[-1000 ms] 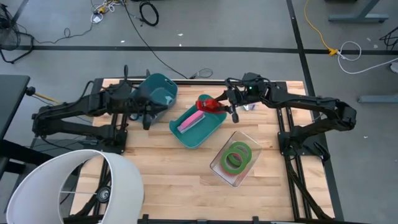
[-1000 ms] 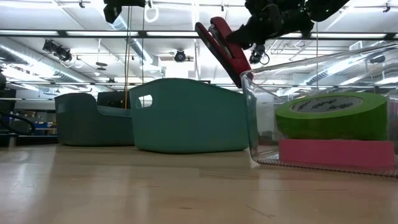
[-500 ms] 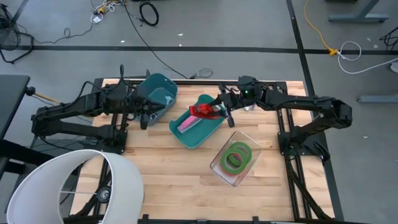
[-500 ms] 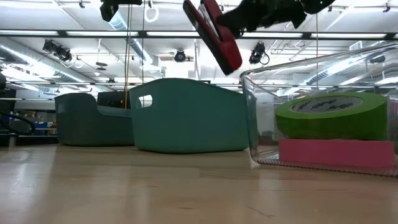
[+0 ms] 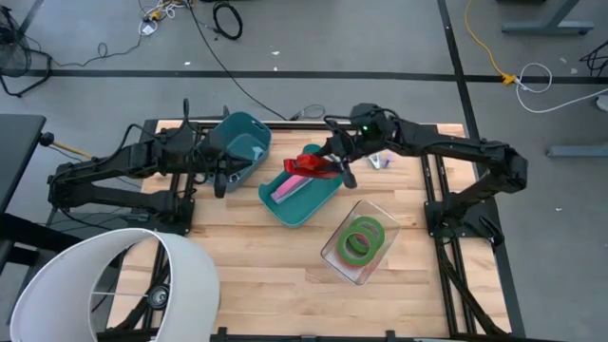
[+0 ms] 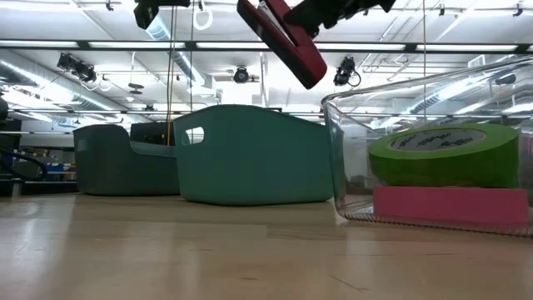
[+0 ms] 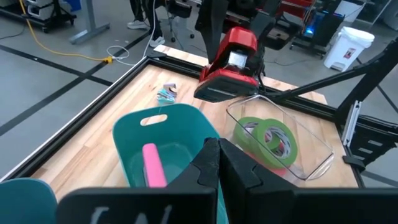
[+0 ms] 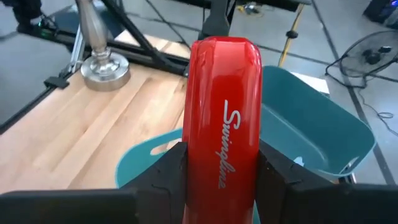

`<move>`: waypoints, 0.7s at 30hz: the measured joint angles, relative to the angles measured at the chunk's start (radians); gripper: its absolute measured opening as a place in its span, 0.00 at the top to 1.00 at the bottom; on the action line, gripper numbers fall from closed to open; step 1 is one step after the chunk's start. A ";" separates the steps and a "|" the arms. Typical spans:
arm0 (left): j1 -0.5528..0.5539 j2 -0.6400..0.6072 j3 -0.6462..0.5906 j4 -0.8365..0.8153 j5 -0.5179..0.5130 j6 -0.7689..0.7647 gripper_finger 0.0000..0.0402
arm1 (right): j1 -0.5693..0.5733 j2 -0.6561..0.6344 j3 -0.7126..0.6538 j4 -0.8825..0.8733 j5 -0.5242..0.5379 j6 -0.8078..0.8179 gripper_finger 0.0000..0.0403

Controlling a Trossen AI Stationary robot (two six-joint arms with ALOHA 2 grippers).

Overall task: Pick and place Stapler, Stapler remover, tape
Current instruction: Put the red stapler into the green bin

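Observation:
The red stapler [image 5: 309,163] hangs in the air above the middle teal bin [image 5: 313,204], shut in my right gripper [image 5: 332,165]. In the low view the stapler [image 6: 283,37] is tilted, its free end higher. The tape rolls [image 5: 361,237], two green ones [image 6: 441,154] on a pink-red thing [image 6: 450,204], lie in a clear container [image 5: 344,258]. A small object [image 5: 378,161], perhaps the stapler remover, lies on the table near the far edge. My left gripper [image 5: 220,179] is shut and waits beside the far-left teal bin [image 5: 242,138]. My right gripper pinches the stapler between its two fingers [image 8: 163,180], one on each long side, near the stapler's rear end [image 8: 194,167]. The fingers come from the table's right, slanting down, and lie along the stapler. It is lifted clear, its free end tipped up over the teal bin.
A pink object [image 5: 290,187] lies in the middle teal bin. A large white lampshade-like drum [image 5: 104,285] stands at the near-left corner. Bare wood lies at the near edge between the drum and the clear container.
My right gripper has carried the stapler toward the table's left and a little up, staying over the middle teal bin. The stapler stays shut in the fingers and has tipped somewhat flatter.

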State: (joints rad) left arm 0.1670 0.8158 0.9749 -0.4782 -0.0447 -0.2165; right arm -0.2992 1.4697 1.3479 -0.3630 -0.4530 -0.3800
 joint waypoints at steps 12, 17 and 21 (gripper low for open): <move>0.000 0.000 0.000 -0.004 0.000 0.000 0.99 | 0.018 0.110 0.149 -0.200 0.036 -0.119 0.67; 0.000 0.000 0.000 -0.005 0.000 0.000 0.99 | 0.028 0.130 0.149 -0.236 0.064 -0.185 0.67; 0.000 0.000 0.000 -0.007 0.000 0.001 0.98 | 0.042 0.163 0.149 -0.284 0.087 -0.244 0.67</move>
State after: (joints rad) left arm 0.1669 0.8162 0.9749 -0.4850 -0.0448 -0.2158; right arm -0.2571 1.6325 1.4971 -0.6471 -0.3656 -0.6241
